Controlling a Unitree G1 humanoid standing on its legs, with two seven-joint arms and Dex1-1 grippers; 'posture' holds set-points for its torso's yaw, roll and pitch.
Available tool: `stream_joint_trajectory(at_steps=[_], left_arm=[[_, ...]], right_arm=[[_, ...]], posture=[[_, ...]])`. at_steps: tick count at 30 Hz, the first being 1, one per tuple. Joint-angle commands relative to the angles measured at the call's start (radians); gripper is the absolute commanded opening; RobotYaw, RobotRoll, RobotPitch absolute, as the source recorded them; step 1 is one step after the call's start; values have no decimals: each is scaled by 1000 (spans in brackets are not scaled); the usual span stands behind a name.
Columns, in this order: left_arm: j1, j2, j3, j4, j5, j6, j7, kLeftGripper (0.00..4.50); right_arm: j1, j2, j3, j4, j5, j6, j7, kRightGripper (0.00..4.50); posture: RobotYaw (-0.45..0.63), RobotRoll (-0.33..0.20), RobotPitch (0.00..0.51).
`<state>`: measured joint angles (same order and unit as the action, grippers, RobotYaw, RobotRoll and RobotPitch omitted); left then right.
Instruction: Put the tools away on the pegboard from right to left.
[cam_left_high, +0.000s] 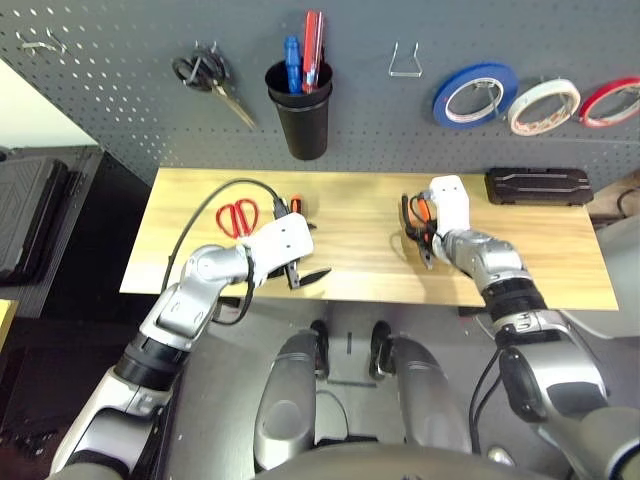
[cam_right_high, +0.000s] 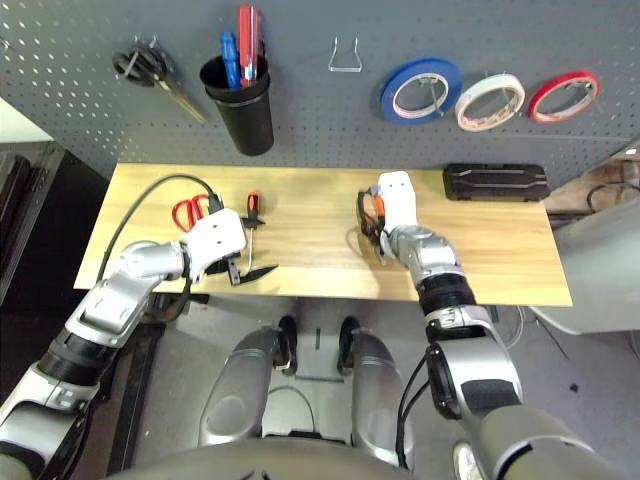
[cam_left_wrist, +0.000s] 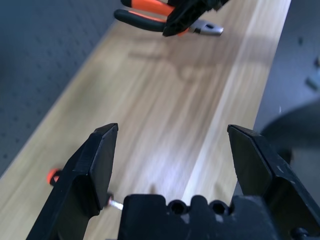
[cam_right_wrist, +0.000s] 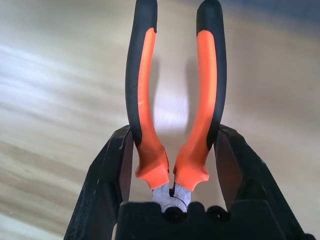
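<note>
In the left eye view, the pegboard (cam_left_high: 120, 90) carries the cream tape roll (cam_left_high: 544, 104) between a blue roll (cam_left_high: 474, 93) and a red roll (cam_left_high: 610, 101), with black scissors (cam_left_high: 205, 75) and a black cup (cam_left_high: 299, 110) further left. On the desk (cam_left_high: 560, 265) the red scissors (cam_left_high: 238, 216) and the screwdriver (cam_left_high: 292, 207) lie near the left gripper (cam_left_high: 305, 275), whose jaws stand wide and empty. The right gripper (cam_left_high: 420, 235) sits over the pliers (cam_left_high: 421, 212) at mid-desk.

In the left wrist view, the two fingers (cam_left_wrist: 87, 175) are spread wide above bare wood, and the pliers lie well apart beyond them.

In the right wrist view, the jaws close on the pliers (cam_right_wrist: 172, 120) near the pivot, handles pointing away, with the desk (cam_right_wrist: 50, 75) below.
</note>
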<state>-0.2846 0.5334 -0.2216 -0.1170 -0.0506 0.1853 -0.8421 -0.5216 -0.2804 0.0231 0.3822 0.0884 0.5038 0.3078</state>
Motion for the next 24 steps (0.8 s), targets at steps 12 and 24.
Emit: stream_joint_trajectory(at_steps=[12,24], left_arm=[[0,-80,140,-229,-218,99,75,4500],[-96,-90,213,-341,-368,256,150,4500]], right_arm=[[179,-85,1,-325,-23,-280,115,2576],[135,-98,-45,-457,-1,-367,102,2576]], posture=[[236,0,235],[228,0,226]])
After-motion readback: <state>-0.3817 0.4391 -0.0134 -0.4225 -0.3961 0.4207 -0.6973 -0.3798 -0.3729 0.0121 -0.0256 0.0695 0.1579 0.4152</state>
